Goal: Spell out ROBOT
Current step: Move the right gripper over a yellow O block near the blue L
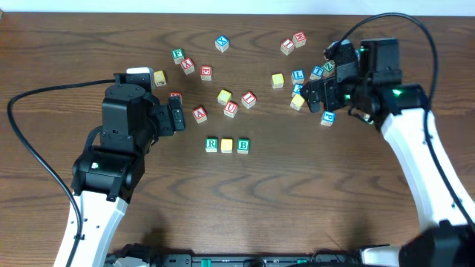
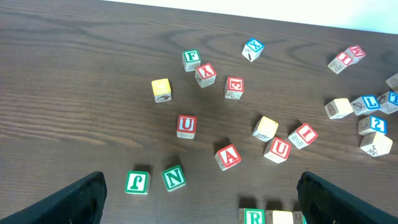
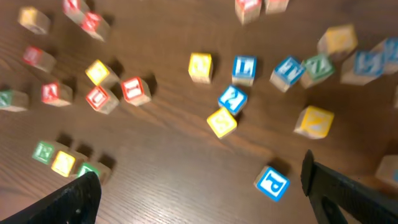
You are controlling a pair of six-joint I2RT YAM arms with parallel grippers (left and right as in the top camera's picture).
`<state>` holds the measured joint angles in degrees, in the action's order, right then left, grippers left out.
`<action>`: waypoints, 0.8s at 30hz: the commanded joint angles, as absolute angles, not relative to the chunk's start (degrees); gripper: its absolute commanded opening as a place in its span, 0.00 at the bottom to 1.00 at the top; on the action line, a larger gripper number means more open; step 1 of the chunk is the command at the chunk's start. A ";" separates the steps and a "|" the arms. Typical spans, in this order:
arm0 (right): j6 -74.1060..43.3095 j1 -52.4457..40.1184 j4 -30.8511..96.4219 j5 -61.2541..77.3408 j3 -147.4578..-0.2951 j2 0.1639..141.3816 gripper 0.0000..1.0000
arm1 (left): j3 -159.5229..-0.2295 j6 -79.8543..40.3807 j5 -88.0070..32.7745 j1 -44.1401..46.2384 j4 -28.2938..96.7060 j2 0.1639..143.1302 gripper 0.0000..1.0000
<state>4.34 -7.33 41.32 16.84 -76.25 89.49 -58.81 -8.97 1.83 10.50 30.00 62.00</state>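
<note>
R cube (image 1: 211, 144), a yellow cube (image 1: 227, 145) and B cube (image 1: 243, 145) sit in a row, near and central; another yellow cube (image 1: 297, 101) lies off right. They look like light, hard wooden blocks, best pinched across two opposite flat sides. Left gripper (image 2: 200, 180) and right gripper (image 3: 199, 171) both gape wide, holding nothing

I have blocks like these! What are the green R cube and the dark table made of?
The green-framed R cube looks like pale wood, matte painted faces; bare tan sides show. The dark brown table shows wood grain, possibly only laminate print.
</note>
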 commanded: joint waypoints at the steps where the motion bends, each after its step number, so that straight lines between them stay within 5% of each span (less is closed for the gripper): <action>1: 2.59 -7.64 43.05 14.87 -80.86 93.19 0.99 | -58.98 -8.80 2.11 10.31 29.98 61.73 0.96; 11: 1.13 -16.19 58.92 4.19 -107.94 112.14 0.99 | -58.98 -8.80 2.11 10.31 29.98 61.73 0.96; 24: -11.14 -18.37 55.29 -2.85 -115.13 119.39 0.99 | -58.98 -8.80 2.11 10.31 30.00 61.73 0.96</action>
